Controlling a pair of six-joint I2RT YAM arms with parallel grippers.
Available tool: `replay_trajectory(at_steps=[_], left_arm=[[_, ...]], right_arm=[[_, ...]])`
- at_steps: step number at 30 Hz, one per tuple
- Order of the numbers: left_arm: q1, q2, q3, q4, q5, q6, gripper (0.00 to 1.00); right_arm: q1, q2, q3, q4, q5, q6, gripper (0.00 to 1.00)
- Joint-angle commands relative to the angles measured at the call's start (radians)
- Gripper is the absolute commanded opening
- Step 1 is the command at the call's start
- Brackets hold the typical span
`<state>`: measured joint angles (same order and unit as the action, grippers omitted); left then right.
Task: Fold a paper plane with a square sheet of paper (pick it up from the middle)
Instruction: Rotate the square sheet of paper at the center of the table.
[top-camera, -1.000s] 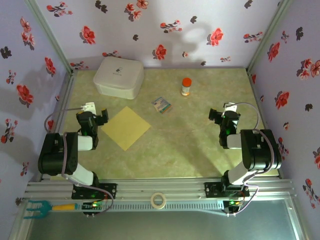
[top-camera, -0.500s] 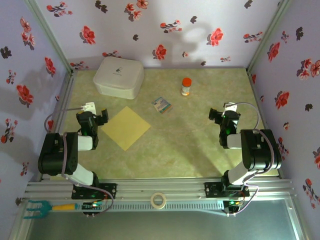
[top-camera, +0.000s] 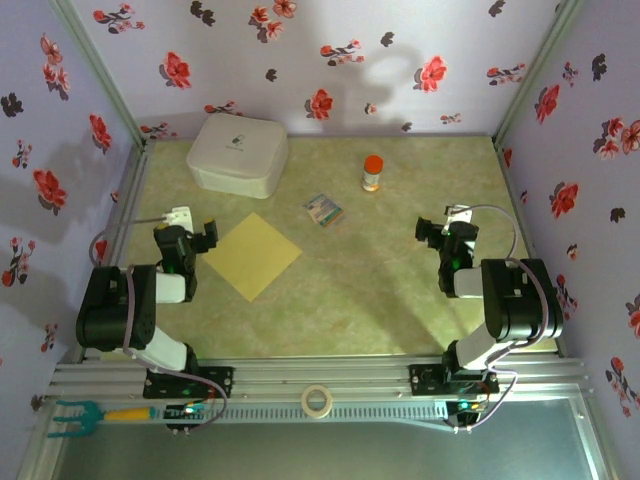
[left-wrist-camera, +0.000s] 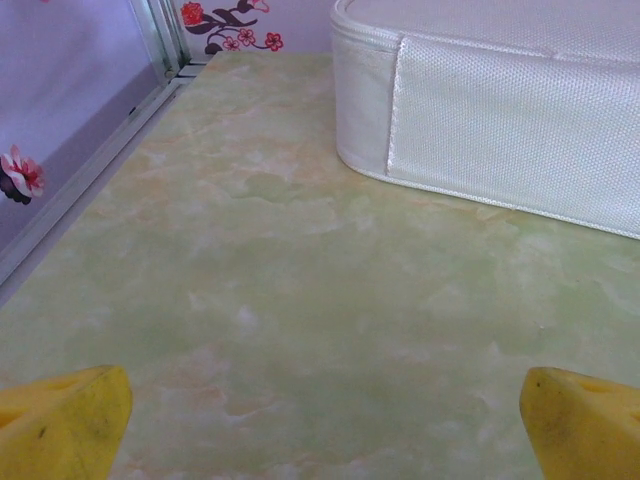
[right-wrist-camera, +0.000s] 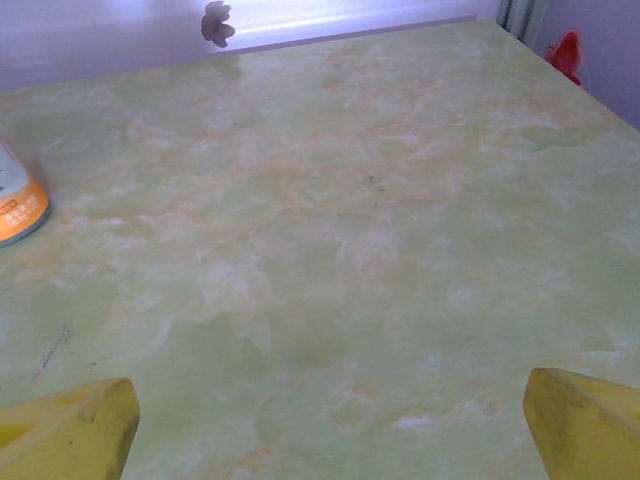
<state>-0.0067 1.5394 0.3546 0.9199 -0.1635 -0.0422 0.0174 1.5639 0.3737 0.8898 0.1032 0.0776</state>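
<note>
Near-zero motion over the last second: both wrists show at most a tiny nudge, and nothing on the table has shifted.

Status: task not started, as I read it.
- Thin square sheet of plain yellow paper (top-camera: 251, 255) lies flat on the green marbled table top (top-camera: 380, 290). It is turned corner-on like a diamond, in the left half and about midway between the near and far edges. No crease or lifted corner visible from above.
- Left gripper (top-camera: 190, 233) sits just beside the sheet's left corner. It looks apart from the sheet, though the top view is too coarse to be sure. Jaws spread fully, nothing between them; its yellow fingertips (left-wrist-camera: 62, 420) frame bare table, with the side wall of the white fabric-covered box (left-wrist-camera: 500, 120) ahead.
- Right gripper (top-camera: 445, 232) is near the right edge, well apart from the sheet. Also wide open and empty; its fingertips (right-wrist-camera: 66, 428) frame bare table.
- Clutter: the white box is in the far-left corner. A small bottle with an orange cap (top-camera: 372, 172) stands toward the far edge, right of centre. A small colourful printed packet (top-camera: 323, 209) lies between bottle and sheet, touching neither.

Done: nothing I can see.
Left: reach the middle of the sheet, pick it up there, make every fold, end up with the dart.

My guess is the left arm takes first contact, being closest. A flat thin sheet gives the fingers no edge to grab, so that mid-sheet pick looks like the tricky part.
</note>
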Motion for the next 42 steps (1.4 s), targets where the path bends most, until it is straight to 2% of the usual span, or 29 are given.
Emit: replay_trajectory(at_steps=[1,7,9,13,15,17,21,24,25,27,32,34,36,42], left_arm=[[-0.003,-0.038,-0.026,0.057,0.016,0.025,1.0],[-0.003,-0.097,-0.05,0.055,-0.007,0.016,1.0],[-0.002,-0.149,-0.041,-0.025,-0.018,0.016,1.0],[0.004,-0.255,0.008,-0.236,-0.021,-0.053,1.0],[0.004,-0.302,0.012,-0.281,-0.032,-0.078,1.0],[0.004,-0.362,0.022,-0.352,-0.041,-0.098,1.0],[0.005,-0.449,0.107,-0.6,-0.023,-0.183,1.0],[0.006,-0.459,0.18,-0.746,0.078,-0.255,1.0],[0.006,-0.455,0.199,-0.774,0.11,-0.282,1.0],[0.007,-0.446,0.227,-0.814,0.179,-0.324,1.0],[0.009,-0.355,0.314,-0.909,0.417,-0.383,1.0],[0.005,-0.307,0.336,-0.909,0.498,-0.395,0.98],[-0.01,-0.253,0.358,-0.92,0.532,-0.401,0.97],[-0.107,-0.116,0.427,-0.979,0.539,-0.371,0.94]], right_arm=[[-0.001,-0.024,-0.025,0.054,-0.016,-0.025,0.99],[0.001,-0.031,-0.047,0.088,-0.018,-0.03,0.99],[0.005,-0.04,-0.059,0.108,-0.017,-0.035,0.99],[0.021,-0.11,-0.046,0.022,0.029,-0.039,0.99],[0.036,-0.189,-0.009,-0.124,0.083,-0.018,0.99],[0.038,-0.279,0.061,-0.356,0.106,0.047,0.99],[0.056,-0.385,0.182,-0.7,0.112,0.193,0.99],[0.056,-0.415,0.229,-0.829,0.078,0.449,0.99],[0.053,-0.424,0.246,-0.883,0.047,0.539,0.99],[0.046,-0.435,0.25,-0.899,-0.138,0.538,0.99],[0.051,-0.441,0.171,-0.705,-0.46,0.674,0.99],[0.064,-0.435,0.156,-0.679,-0.502,0.705,0.99],[0.079,-0.428,0.151,-0.689,-0.524,0.706,0.99],[0.115,-0.411,0.131,-0.711,-0.547,0.706,0.99]])
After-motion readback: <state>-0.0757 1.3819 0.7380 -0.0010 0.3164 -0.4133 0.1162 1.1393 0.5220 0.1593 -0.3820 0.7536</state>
